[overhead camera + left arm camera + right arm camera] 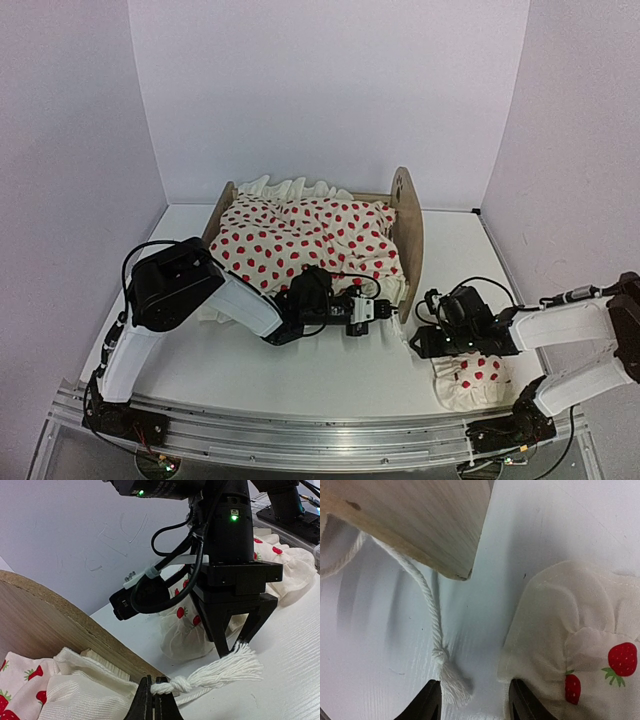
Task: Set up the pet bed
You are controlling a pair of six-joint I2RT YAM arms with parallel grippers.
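Jaws of left gripper (152, 694) pinched shut on white cord (175, 684), just behind knot, near front corner of bed (408, 235). Jaws of right gripper (472, 700) spread, tassel end of cord straddled; contact cannot be told. Bed stood on surface (300, 375) beyond both grippers, covered by red-spotted blanket (300, 245). Pillow (470, 382) laid right of bed, partly hidden under right arm.
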